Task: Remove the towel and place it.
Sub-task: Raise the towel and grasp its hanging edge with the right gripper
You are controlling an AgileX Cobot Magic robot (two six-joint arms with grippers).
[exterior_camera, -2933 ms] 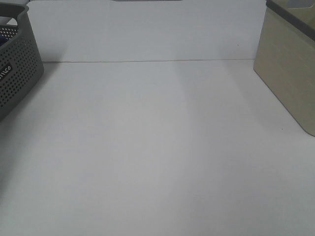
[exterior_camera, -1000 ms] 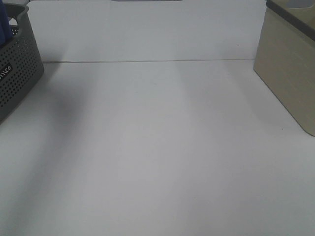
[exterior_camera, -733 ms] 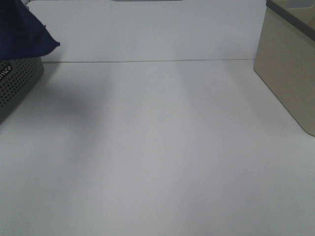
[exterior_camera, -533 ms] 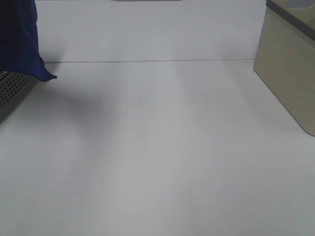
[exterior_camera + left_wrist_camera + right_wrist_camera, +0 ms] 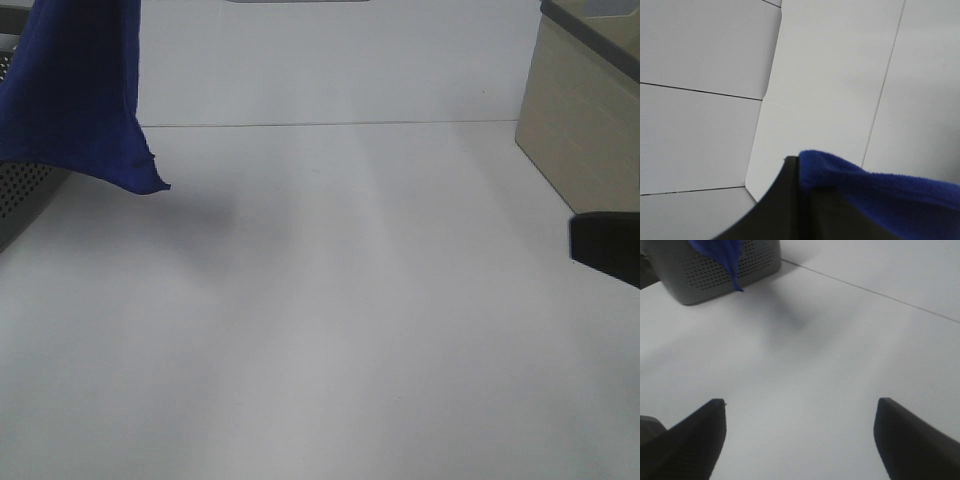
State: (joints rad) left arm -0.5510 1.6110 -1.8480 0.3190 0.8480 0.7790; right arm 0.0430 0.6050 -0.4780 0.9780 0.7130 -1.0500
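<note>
The towel (image 5: 85, 95) hangs in the air at the far left of the desk (image 5: 350, 320). It drapes down in front of the grey basket (image 5: 20, 195), and its lowest corner dangles clear of the surface. My left fingers (image 5: 795, 200) are pressed together on it. In the left wrist view the blue plush bunches right against the dark pads and spills away to one side, so I am pinching an upper edge or fold with most of the cloth below the grip. I can't see from here exactly how much fabric is caught between the pads.

I judge it to be soft and limp, light for its size, with a fuzzy pile that should grip well rather than slide. It won't hold any shape: it will swing when I move, trail behind the arm, and crumple wherever it touches down first. A pinch on one edge carries it well enough. For a neat placement I would want a second hold on the free hanging corner, so it can be spread flat rather than dropped in a heap.

My right fingers (image 5: 912, 440) stand wide apart with nothing between them, high over bare desk near the beige bin (image 5: 590, 130). From that wrist camera the towel (image 5: 722, 252) is well away, across the desk by the basket (image 5: 725, 267), so that arm has no contact with it.
</note>
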